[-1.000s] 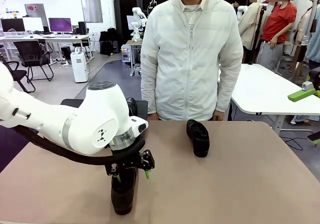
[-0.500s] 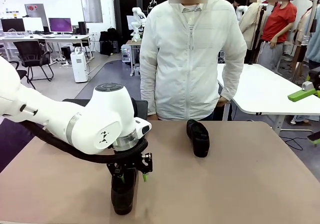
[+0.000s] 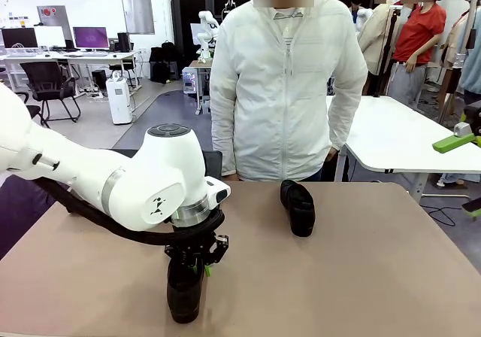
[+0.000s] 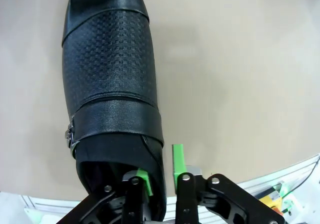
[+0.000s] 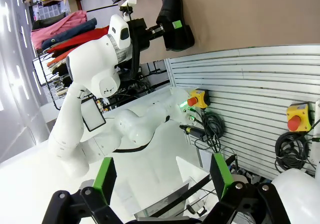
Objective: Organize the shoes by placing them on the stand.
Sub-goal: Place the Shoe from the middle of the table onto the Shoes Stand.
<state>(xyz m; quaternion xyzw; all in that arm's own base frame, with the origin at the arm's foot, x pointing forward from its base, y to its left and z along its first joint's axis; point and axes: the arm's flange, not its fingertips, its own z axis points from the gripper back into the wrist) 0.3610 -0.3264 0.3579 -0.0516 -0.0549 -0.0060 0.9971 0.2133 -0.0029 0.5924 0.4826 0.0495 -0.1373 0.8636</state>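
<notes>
**Left claw straddling the rim of a black shoe on the desk**

Much of the near shoe (image 3: 184, 298) is covered in the front view. The left arm's (image 3: 150, 179) wrist sits over its toe half, leaving only the heel end in sight. In the left wrist view the near shoe (image 4: 110, 74) is cut off at the toe by the picture's top edge, and its heel lies under the claw's black linkage.

The left claw (image 4: 160, 164) has one green pad (image 4: 141, 176) inside the shoe's opening. The other pad (image 4: 177, 156) is just outside the side wall. The jaws are drawn narrow, but whether they already pinch the leather cannot be told.

Beyond the near shoe, a dark shape (image 3: 215, 164) behind the arm is too hidden to identify.

The near shoe is black leather with a smooth toe and a fine embossed square grain over the middle. A plain strap (image 4: 120, 124) with a small metal buckle (image 4: 70, 135) crosses it. It lies on the matte tan desk (image 3: 361, 277).

A second shoe (image 3: 298, 207), glossy and black, lies beyond it to the right. Farther beyond stands a person (image 3: 285, 89) in a white zip jacket.

The left arm comes in low from the left, its rounded white joint above the near shoe and its wrist pointing straight down.

The right claw (image 5: 162, 173), well apart from the near shoe, is spread wide and holds nothing.
</notes>
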